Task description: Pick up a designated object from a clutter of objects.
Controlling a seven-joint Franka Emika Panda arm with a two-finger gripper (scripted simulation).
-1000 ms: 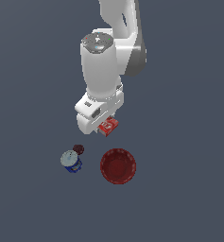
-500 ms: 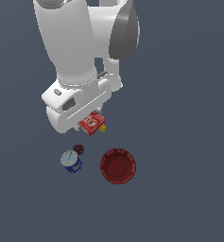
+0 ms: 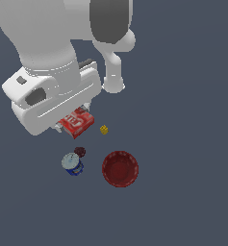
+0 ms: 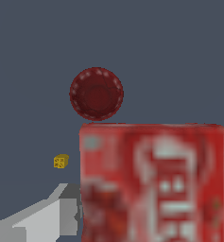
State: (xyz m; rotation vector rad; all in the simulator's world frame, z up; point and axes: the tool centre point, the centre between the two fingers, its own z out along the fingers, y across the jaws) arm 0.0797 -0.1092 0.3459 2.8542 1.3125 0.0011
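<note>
- Red box (image 4: 151, 182) fills the near field of the wrist view, blurred, white lettering on its face. In the exterior view the red box (image 3: 77, 120) sits tucked right under the hand.
- Gripper (image 3: 71, 119): fingertips show on both sides of the box, below the hand body, in the exterior view. Grey fingers show on both sides of the box in the wrist view. The box sits between the fingers, and its scale against the floor items suggests it is off the floor, so I judge the claw clamped on it. Contact itself is not visible.
- Step in hand looks like the lift. Go straight up, hold grip force steady, no wrist rotation; the flat box could pivot or slip if tilted.
- Yellow cube (image 3: 104, 129) is just beside the box on the exterior view's right. It is apart from the box and not in a vertical path.
- Dark red ball (image 3: 80, 152) and blue can (image 3: 73, 164) are further out, next to each other.
- Red bowl (image 3: 120, 168) is farthest, well apart.
- Nothing blocks upward travel.
</note>
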